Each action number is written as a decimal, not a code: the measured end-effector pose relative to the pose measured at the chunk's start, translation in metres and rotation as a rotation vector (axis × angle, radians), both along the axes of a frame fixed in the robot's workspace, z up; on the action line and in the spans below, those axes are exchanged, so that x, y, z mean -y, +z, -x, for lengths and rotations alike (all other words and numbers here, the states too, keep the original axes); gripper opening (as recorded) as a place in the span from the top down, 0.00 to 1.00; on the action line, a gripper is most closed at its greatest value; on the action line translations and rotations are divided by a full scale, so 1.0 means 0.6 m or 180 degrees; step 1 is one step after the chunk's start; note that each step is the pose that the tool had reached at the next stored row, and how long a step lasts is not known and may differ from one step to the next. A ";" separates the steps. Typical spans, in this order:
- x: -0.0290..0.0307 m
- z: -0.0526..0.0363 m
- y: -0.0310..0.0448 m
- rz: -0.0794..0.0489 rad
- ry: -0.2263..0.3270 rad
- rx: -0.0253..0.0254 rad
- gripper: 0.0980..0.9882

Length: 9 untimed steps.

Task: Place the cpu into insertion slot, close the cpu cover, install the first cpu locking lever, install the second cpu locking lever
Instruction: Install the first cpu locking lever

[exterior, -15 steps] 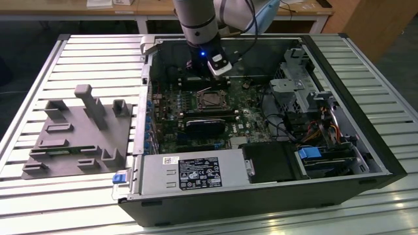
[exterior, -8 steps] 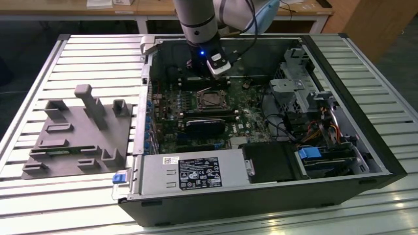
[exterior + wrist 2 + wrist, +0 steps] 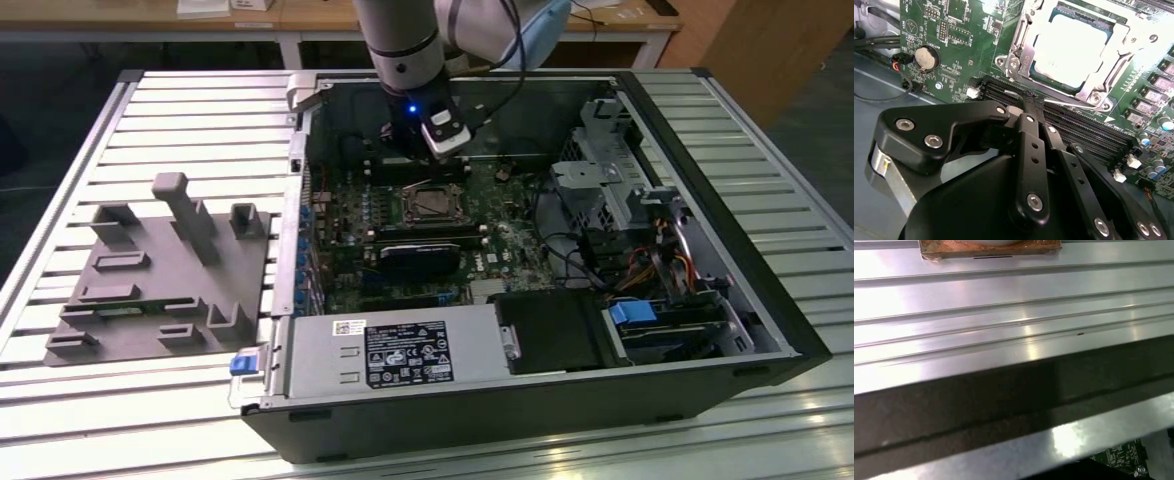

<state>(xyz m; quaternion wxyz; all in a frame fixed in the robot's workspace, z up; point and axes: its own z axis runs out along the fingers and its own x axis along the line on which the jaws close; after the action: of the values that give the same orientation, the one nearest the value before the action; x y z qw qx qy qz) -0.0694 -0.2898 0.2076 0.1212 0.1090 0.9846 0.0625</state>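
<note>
The cpu [image 3: 1070, 47] already lies in the insertion slot [image 3: 1053, 76], its pale metal top seated flat on the motherboard [image 3: 954, 30]. The cpu cover [image 3: 1116, 37] appears folded down over it, its silvery frame around the chip's edges. So placing the chip looks done, and closing the cover likely is too.

In the second wrist view the hand [image 3: 1026, 106] has its fingers drawn together. Its tips sit just at a thin locking lever [image 3: 1069, 103] that runs along the socket's side nearest the memory slots [image 3: 1079, 131]. Whether the tips pinch that rod or merely press against it is hard to make out from this angle, and I cannot tell if either lever is latched. Judging by this, the work stands at the lever steps.

In the exterior view the arm hangs over the open computer case [image 3: 534, 400], which lies on the slatted bench [image 3: 200, 110].
</note>
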 end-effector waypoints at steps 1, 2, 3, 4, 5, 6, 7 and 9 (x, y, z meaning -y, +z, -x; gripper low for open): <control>-0.0001 0.000 -0.001 0.0003 -0.0003 0.0001 1.00; -0.0003 0.000 -0.001 0.0006 -0.0005 0.0002 1.00; -0.0004 0.001 -0.002 0.0009 -0.0006 0.0004 1.00; -0.0005 0.001 -0.003 0.0013 -0.0007 0.0007 1.00; -0.0005 0.001 -0.004 0.0016 -0.0009 0.0009 1.00; -0.0005 0.001 -0.004 0.0018 -0.0011 0.0014 1.00; -0.0005 0.001 -0.004 0.0020 -0.0014 0.0019 1.00; -0.0005 0.001 -0.005 0.0022 -0.0018 0.0030 1.00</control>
<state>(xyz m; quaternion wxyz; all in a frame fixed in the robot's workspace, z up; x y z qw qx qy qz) -0.0700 -0.2894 0.2043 0.1264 0.1111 0.9840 0.0593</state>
